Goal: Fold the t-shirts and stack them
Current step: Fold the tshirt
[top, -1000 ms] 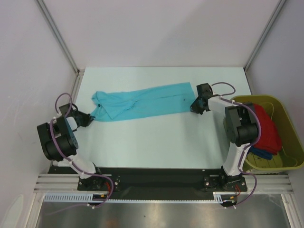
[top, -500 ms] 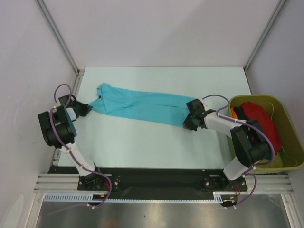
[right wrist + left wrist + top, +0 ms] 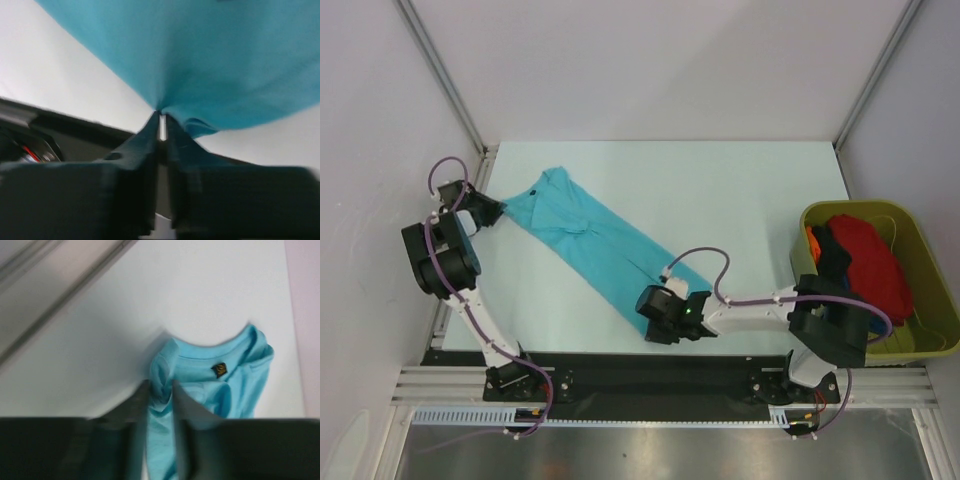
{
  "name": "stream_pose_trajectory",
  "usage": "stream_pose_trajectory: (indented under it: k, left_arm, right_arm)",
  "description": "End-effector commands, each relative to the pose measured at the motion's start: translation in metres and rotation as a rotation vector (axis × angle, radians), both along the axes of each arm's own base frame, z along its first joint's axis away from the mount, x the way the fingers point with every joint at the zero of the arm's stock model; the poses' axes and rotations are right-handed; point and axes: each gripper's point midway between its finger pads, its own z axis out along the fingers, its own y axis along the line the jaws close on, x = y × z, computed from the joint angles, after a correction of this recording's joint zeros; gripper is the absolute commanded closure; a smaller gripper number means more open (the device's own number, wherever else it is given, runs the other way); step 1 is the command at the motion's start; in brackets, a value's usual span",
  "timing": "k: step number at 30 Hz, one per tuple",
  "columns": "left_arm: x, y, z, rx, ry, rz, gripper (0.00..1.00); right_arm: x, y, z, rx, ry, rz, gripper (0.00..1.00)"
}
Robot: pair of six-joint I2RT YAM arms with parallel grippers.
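Note:
The turquoise t-shirt [image 3: 595, 245] is stretched in a long band from the far left of the table to the near middle. My left gripper [image 3: 500, 208] is shut on its collar end; the left wrist view shows cloth [image 3: 162, 405] bunched between the fingers, with the collar and small dark label [image 3: 218, 370] beyond. My right gripper [image 3: 650, 312] is shut on the shirt's other end near the table's front edge; in the right wrist view the cloth [image 3: 200, 60] fans out from the closed fingertips. A red t-shirt [image 3: 865, 265], with orange and dark pieces, lies in the tub.
The olive-green plastic tub [image 3: 930, 270] stands at the right edge of the table. A metal frame post [image 3: 445, 80] runs along the back left, close to my left gripper. The black front rail [image 3: 620, 365] lies just below my right gripper.
My right gripper has swept from the right side to the near middle, dragging the shirt's end with it. My left gripper has moved farther back and left. The shirt now lies diagonally.

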Motion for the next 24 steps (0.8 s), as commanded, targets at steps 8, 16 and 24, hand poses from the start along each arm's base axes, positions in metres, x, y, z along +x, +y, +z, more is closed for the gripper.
stream_pose_trajectory:
  k: [8,16,24]
  left_arm:
    - [-0.026,0.023,0.073,0.163,0.014,0.049,0.32]
    - [-0.084,-0.06,0.075,0.062,-0.046,-0.147,0.33]
    - [-0.083,-0.089,0.071,-0.024,-0.033,-0.349,0.36]
  right_arm:
    - [-0.018,0.002,0.055,-0.054,-0.153,0.475,0.45]
    - [0.07,-0.117,0.077,0.021,-0.321,0.417,0.38]
    - [0.141,-0.159,0.076,0.1,-0.338,0.483,0.5]
